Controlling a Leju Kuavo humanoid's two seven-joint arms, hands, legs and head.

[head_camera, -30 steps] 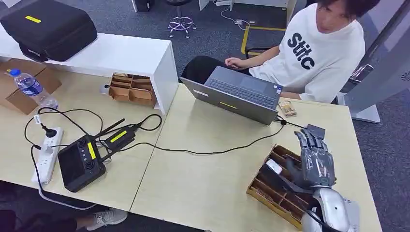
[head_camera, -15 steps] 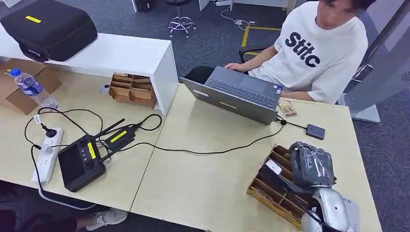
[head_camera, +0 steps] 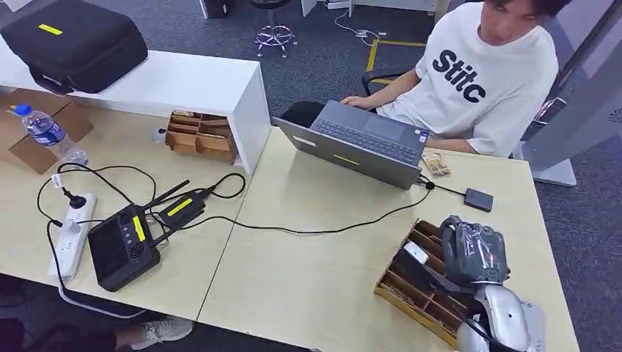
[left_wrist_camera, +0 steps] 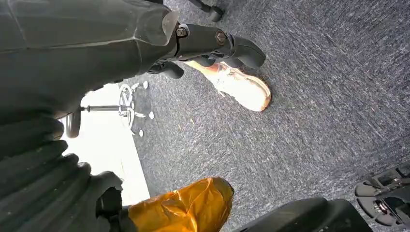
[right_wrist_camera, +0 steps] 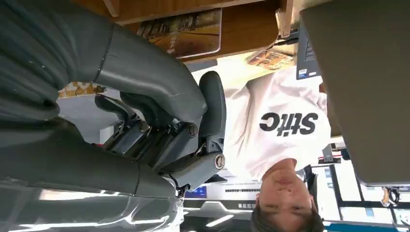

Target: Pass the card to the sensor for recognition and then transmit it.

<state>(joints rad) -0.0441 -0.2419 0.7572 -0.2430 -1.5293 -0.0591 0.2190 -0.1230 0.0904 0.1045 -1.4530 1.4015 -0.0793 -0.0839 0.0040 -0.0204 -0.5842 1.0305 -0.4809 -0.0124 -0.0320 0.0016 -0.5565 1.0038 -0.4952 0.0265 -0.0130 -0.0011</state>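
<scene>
Pale wood table (head_camera: 323,279) across the head view, with a laptop (head_camera: 367,143) at upper centre and a person (head_camera: 477,81) seated behind it. At lower right, a brown divided tray (head_camera: 411,293), close to the table's near edge. Right hand (head_camera: 475,253) poised over the tray's far end, curled in, no card seen in it. Small black sensor (head_camera: 478,199) just above the hand in the frame, cabled to the laptop, bare tabletop around it.

Left wrist view: left hand (left_wrist_camera: 48,183) hanging over grey carpet (left_wrist_camera: 314,96); impossible to tell whether wide or closed.

Right wrist view: dark fingers (right_wrist_camera: 212,106) folded in toward the thumb, empty as far as visible. Printed card (right_wrist_camera: 186,29) lying flat in a tray compartment beyond them, apart from the fingers.

Judged progress: early. Card not yet picked up; lifting it, showing it to the sensor and handing it over all left to do. Short open run from tray to sensor. Tray dividers, the cable (head_camera: 330,229) and the table's right edge the things to mind.
</scene>
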